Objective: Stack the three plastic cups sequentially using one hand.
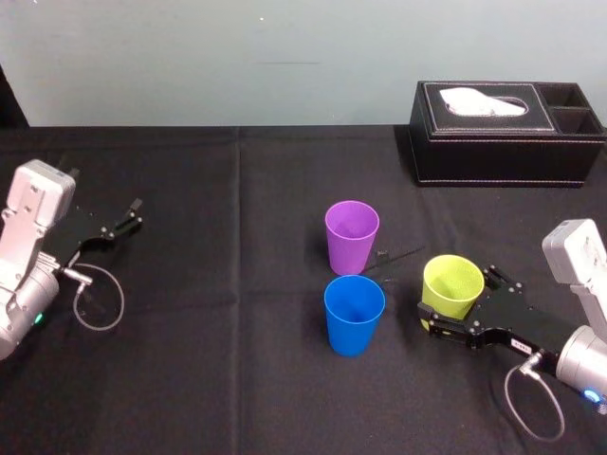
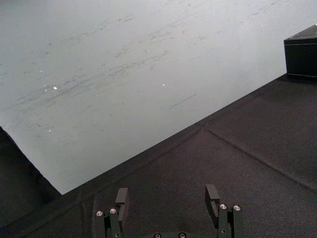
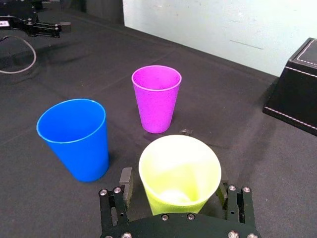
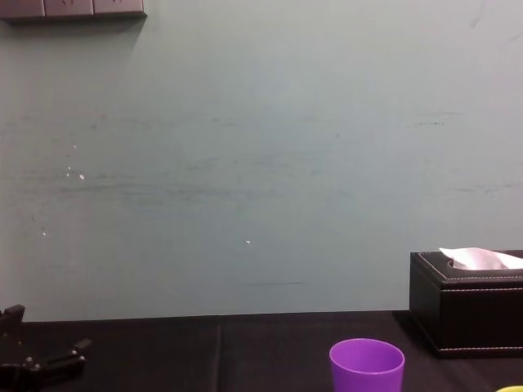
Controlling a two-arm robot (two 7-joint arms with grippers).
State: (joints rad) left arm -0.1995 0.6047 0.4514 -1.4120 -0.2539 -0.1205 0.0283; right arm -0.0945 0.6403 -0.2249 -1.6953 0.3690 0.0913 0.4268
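Three cups stand upright on the black cloth. The purple cup (image 1: 352, 235) (image 3: 156, 98) (image 4: 367, 366) is farthest back, and the blue cup (image 1: 354, 313) (image 3: 76, 138) stands just in front of it. To their right is the lime cup (image 1: 452, 277) (image 3: 179, 163). My right gripper (image 1: 458, 298) (image 3: 173, 182) reaches around it from the near right, one finger on each side. The jaws are open, and a small gap shows beside the visible finger (image 3: 126, 179). My left gripper (image 1: 126, 218) (image 2: 167, 192) rests far off at the table's left, open and holding nothing.
A black leather tissue box (image 1: 507, 133) (image 4: 467, 302) sits at the back right, near the wall. A grey cable loop (image 1: 100, 299) lies by the left arm. Bare black cloth (image 1: 218, 379) stretches between the cups and the left arm.
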